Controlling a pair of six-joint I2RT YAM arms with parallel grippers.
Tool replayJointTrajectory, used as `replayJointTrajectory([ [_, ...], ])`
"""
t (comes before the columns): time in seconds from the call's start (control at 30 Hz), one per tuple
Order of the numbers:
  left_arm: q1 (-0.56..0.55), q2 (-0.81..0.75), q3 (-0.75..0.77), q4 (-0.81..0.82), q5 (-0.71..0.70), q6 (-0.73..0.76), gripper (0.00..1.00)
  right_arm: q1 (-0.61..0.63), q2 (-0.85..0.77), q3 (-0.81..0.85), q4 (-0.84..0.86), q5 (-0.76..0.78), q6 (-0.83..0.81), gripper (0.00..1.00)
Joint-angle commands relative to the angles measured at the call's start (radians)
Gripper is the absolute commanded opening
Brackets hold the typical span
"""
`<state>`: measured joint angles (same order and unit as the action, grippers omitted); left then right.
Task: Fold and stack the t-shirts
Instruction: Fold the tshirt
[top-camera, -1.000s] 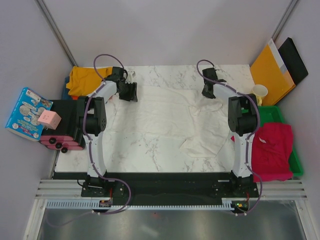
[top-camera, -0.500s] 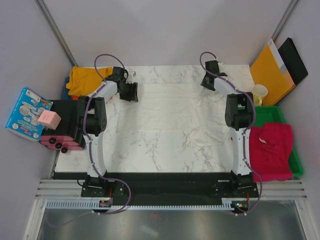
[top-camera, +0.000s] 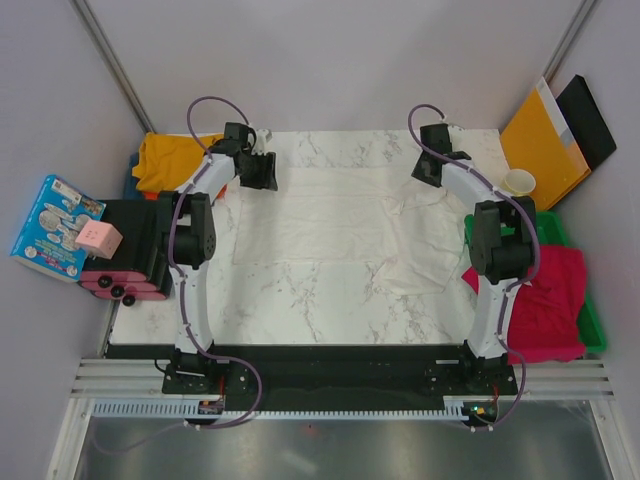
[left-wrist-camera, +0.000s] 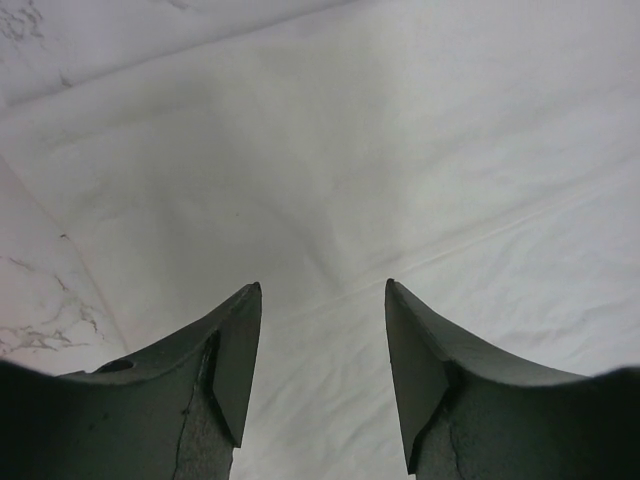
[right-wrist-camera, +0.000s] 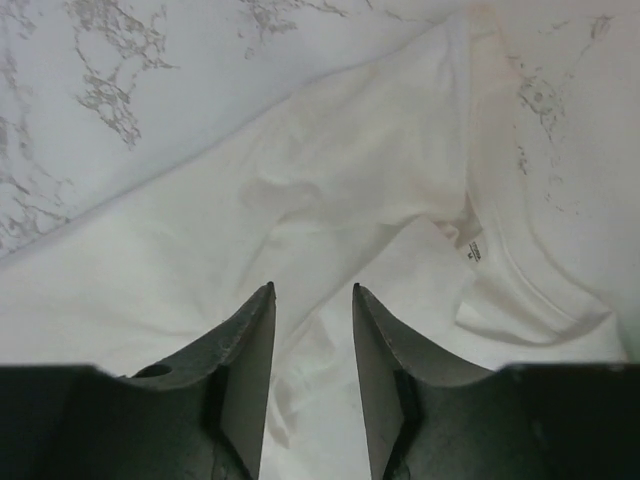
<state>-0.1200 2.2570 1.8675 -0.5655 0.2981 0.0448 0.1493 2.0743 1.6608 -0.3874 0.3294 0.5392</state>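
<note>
From above, the white t-shirt (top-camera: 330, 225) lies spread over the marble table (top-camera: 300, 310), smooth on the left and rumpled on the right. The left gripper (top-camera: 258, 172) hangs at the shirt's far left corner and the right gripper (top-camera: 430, 170) at its far right edge. A mustard yellow shirt (top-camera: 165, 158) is heaped at the table's far left corner. A crimson-pink shirt (top-camera: 545, 295) drapes over the green tray (top-camera: 592, 325) on the right.

In the left wrist view, the fingers (left-wrist-camera: 235, 360) stand well apart with nothing between them, only flat white cloth and a seam below.

In the right wrist view, the fingers (right-wrist-camera: 245, 370) are parted by a narrower gap and hold nothing. They sit over creased cloth near the neckline and its label (right-wrist-camera: 473, 250). The right tips are raised above the cloth; I cannot tell whether the left pair touches it.
</note>
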Motion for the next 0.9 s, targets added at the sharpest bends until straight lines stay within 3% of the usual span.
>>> replayJointTrajectory([
  [0.0, -0.003, 0.073, 0.041, -0.02, 0.027, -0.037, 0.59, 0.003, -0.002, -0.084, 0.012, 0.046, -0.019, 0.38],
  [0.1, -0.004, 0.085, 0.042, -0.025, 0.019, -0.031, 0.59, 0.003, 0.023, -0.07, 0.015, 0.056, -0.021, 0.29],
  [0.27, -0.003, 0.078, 0.041, -0.028, 0.016, -0.029, 0.58, 0.001, 0.044, -0.024, 0.027, 0.072, -0.015, 0.26],
  [0.43, -0.004, 0.044, 0.076, -0.03, 0.058, -0.037, 0.58, 0.007, -0.002, -0.029, 0.038, 0.045, 0.008, 0.4],
  [0.57, -0.021, 0.09, 0.189, -0.059, 0.072, -0.069, 0.59, 0.01, -0.002, -0.012, 0.029, 0.036, 0.004, 0.41],
  [0.67, -0.043, 0.133, 0.26, -0.105, 0.052, -0.065, 0.59, 0.013, 0.036, 0.039, 0.006, 0.034, -0.001, 0.38],
  [0.87, -0.052, 0.138, 0.219, -0.128, 0.058, -0.049, 0.59, 0.012, 0.135, 0.145, -0.042, 0.028, -0.008, 0.24],
])
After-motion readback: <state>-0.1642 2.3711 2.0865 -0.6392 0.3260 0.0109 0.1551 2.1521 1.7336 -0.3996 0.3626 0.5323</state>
